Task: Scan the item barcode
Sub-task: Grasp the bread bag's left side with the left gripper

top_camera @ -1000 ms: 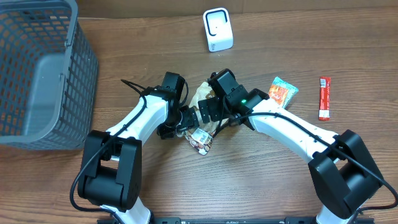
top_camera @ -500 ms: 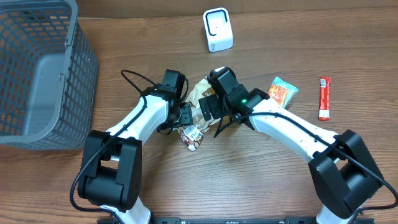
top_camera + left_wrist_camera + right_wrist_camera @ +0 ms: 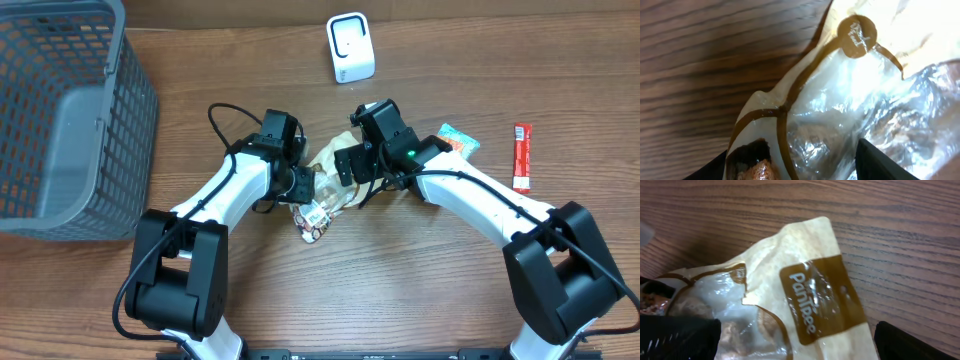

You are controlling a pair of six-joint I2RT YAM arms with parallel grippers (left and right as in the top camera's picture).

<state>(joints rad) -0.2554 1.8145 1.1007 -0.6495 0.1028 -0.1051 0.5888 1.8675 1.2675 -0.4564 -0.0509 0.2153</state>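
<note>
The pastry bag (image 3: 323,198) lay on the bench (image 3: 400,285) between the two arms, well short of the scanner (image 3: 350,48). The left gripper (image 3: 300,187) had its fingers on either side of the bag's clear lower part, though whether they actually pinched it could not be told. The right gripper (image 3: 353,166) hung over the labelled end with jaws spread wide, holding nothing. The main risk was the slick, crinkly film: a shallow pinch would likely let the bag slip or sag on a lift, hiding the barcode, which seemed to be on the white label at the bag's near end. The wrists sat close together, so a careless swing could knock them. Open bench lay ahead toward the scanner, which sat near the far edge. The basket (image 3: 135,110) on the left and the snack packet (image 3: 460,143) and red stick (image 3: 521,157) on the right were off that path.
</note>
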